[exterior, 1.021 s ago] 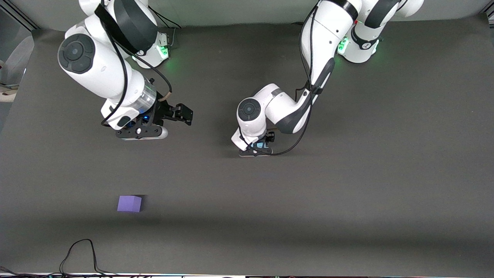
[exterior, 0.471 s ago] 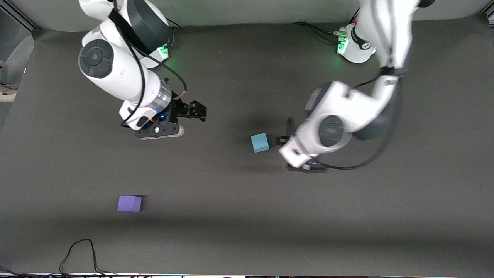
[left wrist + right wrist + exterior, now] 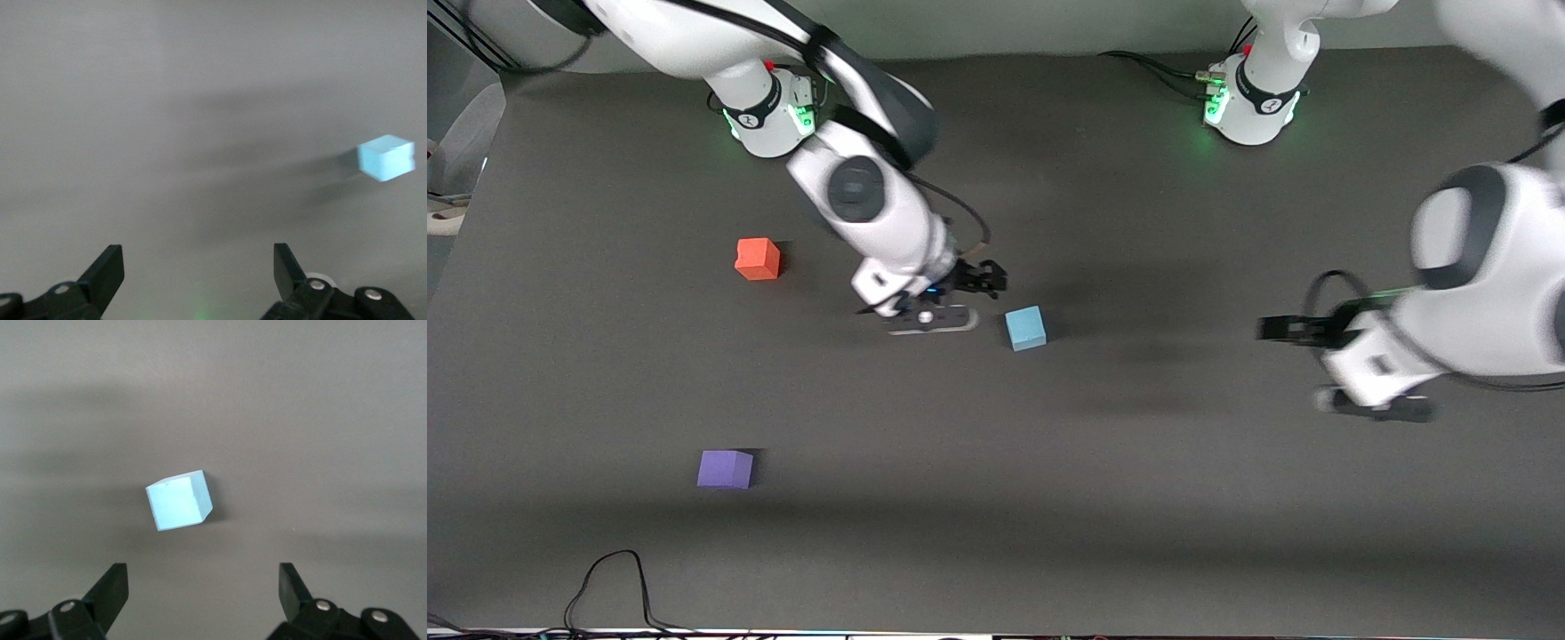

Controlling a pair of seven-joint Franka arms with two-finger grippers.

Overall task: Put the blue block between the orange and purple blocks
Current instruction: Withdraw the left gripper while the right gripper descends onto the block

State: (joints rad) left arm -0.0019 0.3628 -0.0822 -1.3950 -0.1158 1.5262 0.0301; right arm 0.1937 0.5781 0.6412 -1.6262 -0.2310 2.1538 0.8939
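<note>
The light blue block (image 3: 1025, 327) sits on the dark table mat near the middle. The orange block (image 3: 757, 259) sits toward the right arm's end, farther from the front camera. The purple block (image 3: 726, 468) sits nearer the front camera, also toward that end. My right gripper (image 3: 985, 277) hovers just beside the blue block, open and empty; in the right wrist view the blue block (image 3: 177, 500) lies ahead of the open right gripper (image 3: 200, 577). My left gripper (image 3: 1285, 330) is open and empty, well off toward the left arm's end. The left wrist view shows the blue block (image 3: 385, 157) far from the left gripper (image 3: 199, 257).
A black cable (image 3: 614, 578) loops on the table's front edge near the purple block. The two arm bases (image 3: 769, 116) (image 3: 1254, 98) stand along the table's back edge. Bare dark mat (image 3: 1049, 498) stretches around the blocks.
The left gripper let go of the blue block on the table and drew away toward its own end. The right arm swung over beside the blue block, uncovering the orange block.
</note>
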